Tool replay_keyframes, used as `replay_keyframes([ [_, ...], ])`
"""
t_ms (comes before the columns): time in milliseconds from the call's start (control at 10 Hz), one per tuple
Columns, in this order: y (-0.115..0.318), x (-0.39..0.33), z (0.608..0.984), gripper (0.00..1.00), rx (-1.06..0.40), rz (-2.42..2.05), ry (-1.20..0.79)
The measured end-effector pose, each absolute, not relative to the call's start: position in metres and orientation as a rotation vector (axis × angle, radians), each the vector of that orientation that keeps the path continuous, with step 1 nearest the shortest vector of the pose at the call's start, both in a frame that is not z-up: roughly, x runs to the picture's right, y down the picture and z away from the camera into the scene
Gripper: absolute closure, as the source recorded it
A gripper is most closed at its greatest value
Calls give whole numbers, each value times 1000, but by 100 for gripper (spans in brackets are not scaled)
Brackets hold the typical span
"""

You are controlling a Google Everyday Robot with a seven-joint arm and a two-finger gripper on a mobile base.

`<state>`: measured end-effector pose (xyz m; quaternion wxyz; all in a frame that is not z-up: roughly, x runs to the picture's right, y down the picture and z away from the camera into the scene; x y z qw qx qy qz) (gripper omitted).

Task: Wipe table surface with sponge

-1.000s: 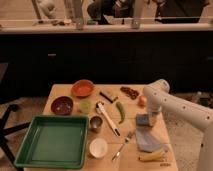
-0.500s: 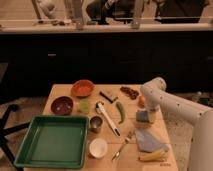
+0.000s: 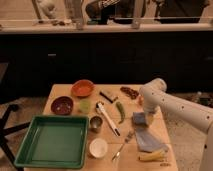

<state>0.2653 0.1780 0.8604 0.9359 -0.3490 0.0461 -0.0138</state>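
Setting: a dim room with a dark cabinet front and a railing is standing behind a light tan wooden worktop (image 3: 70,97), smooth and plain, crowded with small kitchen things.
Arm: the single white arm (image 3: 172,105) is reaching in from the right edge, bending down over the right half of the worktop.
Pincer: the pincer (image 3: 145,117) is pressing down at the sponge; it is closed.
Sponge: the sponge (image 3: 138,118), a small soft-looking blue block, is lying on the right half, directly under and just left of the pincer, apparently touching it; its long axis is too hard to judge.
Next move, as a judgement: any wiping stroke is likely needing to run along the bare strip near the right edge.
Neighbours: a flat blue-grey cloth (image 3: 149,140) is lying just in front of the sponge; a green pepper (image 3: 120,111) and a white-handled utensil (image 3: 108,119) are lying just to its left.
Further off: a green plastic tray (image 3: 50,141) is filling the front left corner.
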Motion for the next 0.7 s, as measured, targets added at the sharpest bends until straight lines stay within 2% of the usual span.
replay_keyframes([
  [700, 180, 292, 887, 100, -769, -2, 204],
])
